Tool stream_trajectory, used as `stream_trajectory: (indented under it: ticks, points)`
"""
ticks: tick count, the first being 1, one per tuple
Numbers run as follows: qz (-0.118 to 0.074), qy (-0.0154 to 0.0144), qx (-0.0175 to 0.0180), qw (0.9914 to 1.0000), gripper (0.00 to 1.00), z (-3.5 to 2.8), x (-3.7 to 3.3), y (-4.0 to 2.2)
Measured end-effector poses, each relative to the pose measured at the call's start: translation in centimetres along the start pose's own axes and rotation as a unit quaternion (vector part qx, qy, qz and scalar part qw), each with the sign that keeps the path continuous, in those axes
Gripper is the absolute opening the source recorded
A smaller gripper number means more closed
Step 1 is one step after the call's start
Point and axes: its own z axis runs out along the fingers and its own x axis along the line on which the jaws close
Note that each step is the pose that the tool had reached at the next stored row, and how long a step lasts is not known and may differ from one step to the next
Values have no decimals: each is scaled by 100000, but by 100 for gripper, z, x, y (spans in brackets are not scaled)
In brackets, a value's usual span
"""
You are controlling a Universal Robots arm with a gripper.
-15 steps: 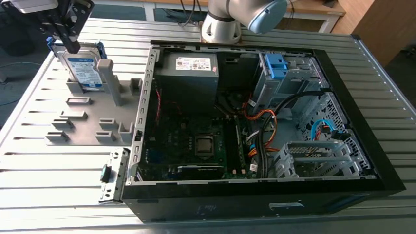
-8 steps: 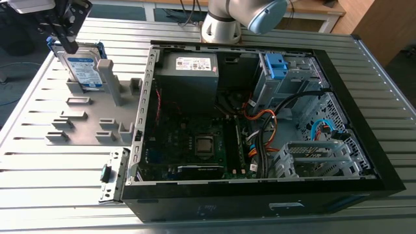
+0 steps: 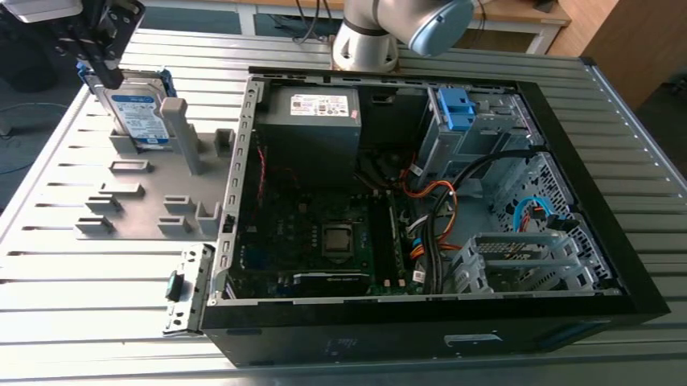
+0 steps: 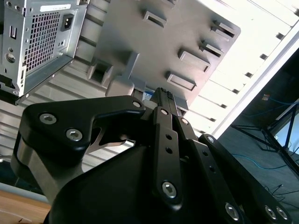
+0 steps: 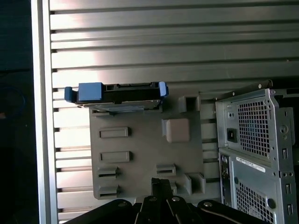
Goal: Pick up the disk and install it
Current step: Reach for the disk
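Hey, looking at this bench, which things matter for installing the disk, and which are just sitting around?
For the job:
disk, standing upright in the grey holder
gripper, right at the disk's top
open computer case
drive cage, probably where the disk goes

Just sitting there:
power supply
orange cables
slatted table

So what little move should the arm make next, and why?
Probably lower straight down a touch, I'd guess. The disk stands upright in the grey holder outside the computer case, and the gripper hangs at its top edge; it has no hold yet.
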Motion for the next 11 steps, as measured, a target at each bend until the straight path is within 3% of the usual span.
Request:
stream_trajectory:
  ticks: [11]
  points:
    - [-5,-4,136,100000,11,62,37,115]
